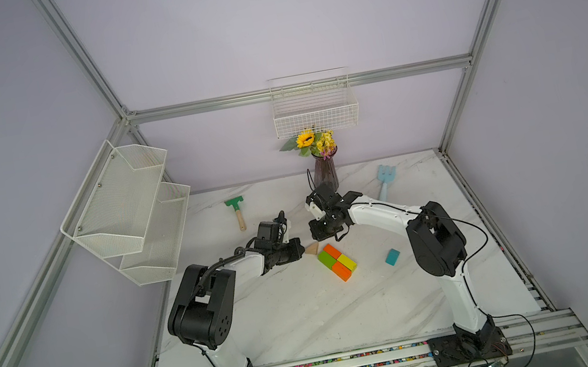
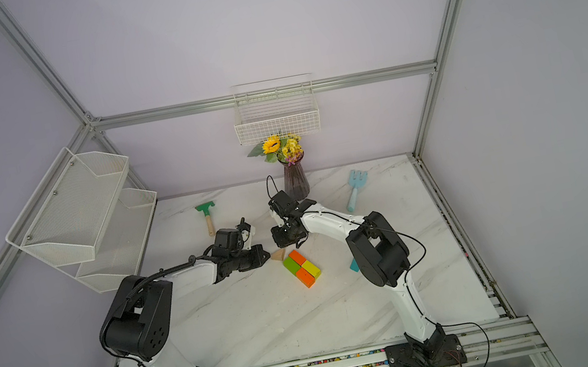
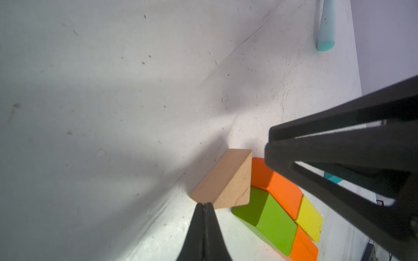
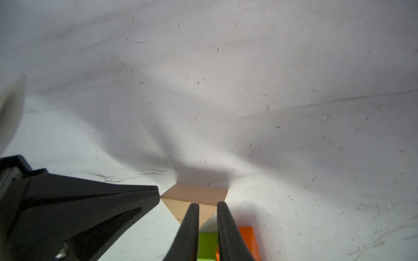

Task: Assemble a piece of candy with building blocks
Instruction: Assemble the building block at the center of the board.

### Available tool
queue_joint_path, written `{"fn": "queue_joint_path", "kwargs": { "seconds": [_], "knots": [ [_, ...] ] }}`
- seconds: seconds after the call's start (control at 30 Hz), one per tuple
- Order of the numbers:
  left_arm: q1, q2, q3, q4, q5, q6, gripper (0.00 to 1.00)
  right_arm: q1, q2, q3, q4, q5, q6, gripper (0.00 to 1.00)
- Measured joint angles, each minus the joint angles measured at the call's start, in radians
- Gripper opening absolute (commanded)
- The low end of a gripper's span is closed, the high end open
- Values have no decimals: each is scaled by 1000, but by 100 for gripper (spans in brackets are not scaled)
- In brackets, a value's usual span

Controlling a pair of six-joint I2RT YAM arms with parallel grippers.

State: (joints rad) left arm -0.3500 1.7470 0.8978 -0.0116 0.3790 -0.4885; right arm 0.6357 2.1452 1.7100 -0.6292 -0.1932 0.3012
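Four building blocks lie as a rectangle on the marble table: green (image 1: 324, 259), orange (image 1: 333, 250), yellow (image 1: 347, 262) and a second orange (image 1: 342, 271). The tan triangle (image 1: 313, 248) lies against the rectangle's far end, touching green (image 3: 271, 217) and orange (image 3: 280, 189). My left gripper (image 3: 204, 204) is shut with nothing in it, its tip touching the tan triangle's (image 3: 224, 183) outer corner. My right gripper (image 4: 208, 204) hovers over the tan triangle (image 4: 194, 194), fingers a narrow gap apart and empty. The teal block (image 1: 392, 257) lies apart, right of the rectangle.
A green-headed toy rake (image 1: 234, 208) lies at the back left and a light blue toy fork (image 1: 385, 178) at the back right. A vase of flowers (image 1: 326, 172) stands just behind the right gripper. A white mesh shelf (image 1: 125, 210) hangs on the left wall, a wire basket (image 1: 316, 115) on the back wall.
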Motion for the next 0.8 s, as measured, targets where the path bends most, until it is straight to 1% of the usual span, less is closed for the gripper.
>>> {"fn": "queue_joint_path", "kwargs": {
  "seconds": [0.4,0.57,0.8],
  "knots": [
    [-21,6,15,3,10,-2,0,0,-3,-29,1,24,0,19],
    [-29,6,12,3,10,-2,0,0,-40,-60,-3,32,0,9],
    [-30,6,1,2,9,-6,0,0,-80,-60,-2,38,-2,8]
  ]
}}
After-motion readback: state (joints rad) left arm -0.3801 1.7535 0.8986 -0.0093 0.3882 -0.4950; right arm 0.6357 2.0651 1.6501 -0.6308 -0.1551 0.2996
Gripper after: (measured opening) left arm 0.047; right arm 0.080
